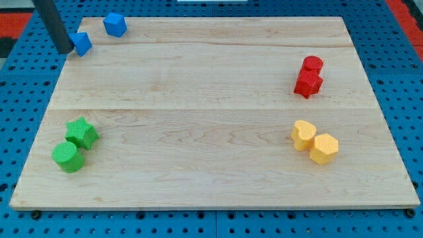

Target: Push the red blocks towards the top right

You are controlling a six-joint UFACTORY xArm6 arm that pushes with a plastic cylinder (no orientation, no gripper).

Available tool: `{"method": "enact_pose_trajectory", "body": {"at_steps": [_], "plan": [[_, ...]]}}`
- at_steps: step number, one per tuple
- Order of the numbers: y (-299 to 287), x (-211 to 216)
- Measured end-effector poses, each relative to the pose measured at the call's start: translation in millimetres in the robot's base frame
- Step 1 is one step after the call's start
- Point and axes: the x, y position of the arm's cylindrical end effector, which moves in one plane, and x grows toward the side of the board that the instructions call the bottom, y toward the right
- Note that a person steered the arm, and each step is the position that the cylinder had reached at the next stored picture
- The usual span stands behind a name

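Observation:
Two red blocks sit touching at the view's right: a red cylinder above a red star-shaped block. My tip is at the view's top left corner of the wooden board, just left of a blue block. It is far from the red blocks, across the whole width of the board.
A second blue block, a cube, lies near the top edge, right of the first. A green star and green cylinder sit at the bottom left. Two yellow blocks sit at the bottom right, below the red ones.

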Motion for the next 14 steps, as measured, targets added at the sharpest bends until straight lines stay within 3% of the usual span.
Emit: {"method": "enact_pose_trajectory", "body": {"at_steps": [2,3,4,5,7,10,13,14], "plan": [[21,-29],[51,-16],[92,33],[196,46],[364,126],[477,144],[492,113],[497,137]]}}
